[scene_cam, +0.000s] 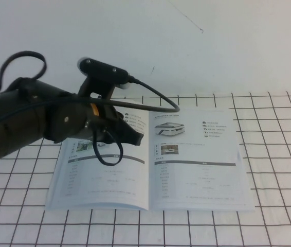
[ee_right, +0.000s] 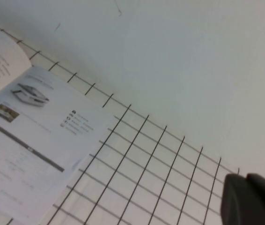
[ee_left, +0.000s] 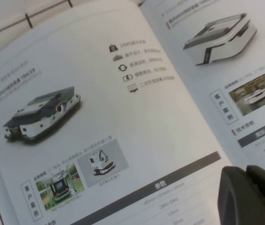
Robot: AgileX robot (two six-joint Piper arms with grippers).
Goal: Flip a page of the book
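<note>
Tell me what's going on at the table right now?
The book lies open and flat on the gridded table. The left gripper moves well above the left-hand page, near the spine, holding nothing. The right gripper is in motion off the book's right side, over bare grid. No page is lifted yet.

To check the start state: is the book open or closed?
Open. The book lies spread flat, both pages showing. The left pincer moves over its left page; the right pincer is off it.
</note>
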